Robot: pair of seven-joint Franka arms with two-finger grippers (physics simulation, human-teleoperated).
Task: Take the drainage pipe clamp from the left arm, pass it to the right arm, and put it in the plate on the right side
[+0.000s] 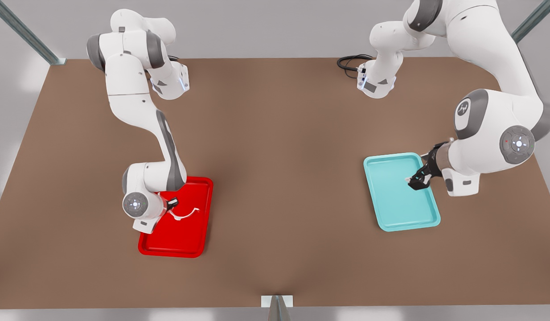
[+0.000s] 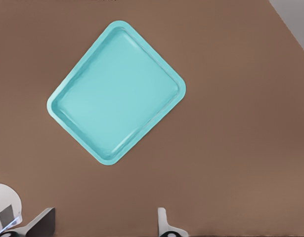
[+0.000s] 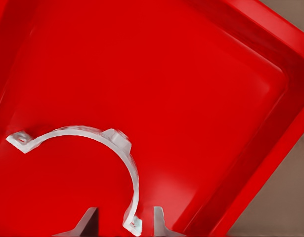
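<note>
While the right end effector (image 1: 171, 204) hangs low over the red plate (image 1: 199, 232) at the front view's left, its fingers (image 3: 159, 222) straddle one tab end of the pipe clamp (image 1: 186, 215). In the right wrist view the clamp (image 3: 109, 148) lies between the two fingertips, but whether they press on it or stand just clear cannot be told. The clamp is a thin white half-ring with a flat tab at each end. It sits inside the plate (image 3: 250, 163), on or just above the floor. In the front view its long axis runs from the end effector toward the plate's far right rim, rising slightly toward the far end, and its curve bulges toward the camera, with the open side facing the far edge of the counter.

The left end effector (image 1: 418, 182) hovers above the teal tray (image 1: 391, 214) at the front view's right. In the left wrist view its fingers (image 2: 164, 222) stand apart with nothing between them, above the bare counter beside the tray (image 2: 117, 98).

The counter (image 1: 284, 156) is a flat brown surface. The two trays lie well apart on it. A black cable (image 1: 348, 61) loops near the far arm base. Pale grey walls and metal frame struts (image 1: 25, 33) surround the counter.
</note>
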